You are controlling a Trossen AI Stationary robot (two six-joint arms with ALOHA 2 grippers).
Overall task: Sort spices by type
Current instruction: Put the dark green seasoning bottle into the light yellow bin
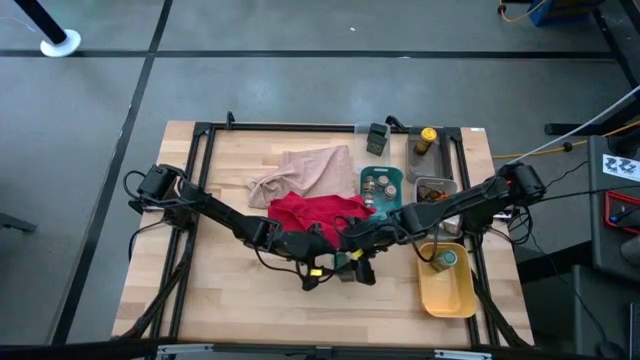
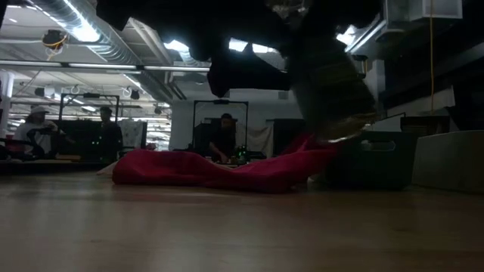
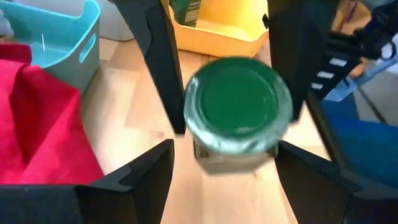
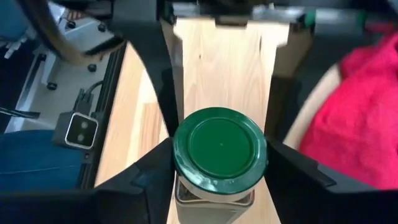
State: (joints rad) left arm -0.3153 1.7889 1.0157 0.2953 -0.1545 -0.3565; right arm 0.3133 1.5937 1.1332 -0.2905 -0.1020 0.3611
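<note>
The left gripper (image 3: 224, 162) has its fingers spread apart, a small square glass jar with a dark green lid (image 3: 238, 112) between them, clear of both. The right gripper (image 4: 219, 165) pinches that same jar (image 4: 220, 149), its fingers pressed against the lid's sides.

Bare wooden tabletop (image 1: 230, 290) open up front; crumpled red cloth (image 1: 315, 215), teal tray (image 1: 383, 190), yellow tray (image 1: 447, 285) crowding behind and right.

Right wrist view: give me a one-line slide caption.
Right gripper clamps a green-lidded spice jar above the wooden table, red cloth alongside.
</note>
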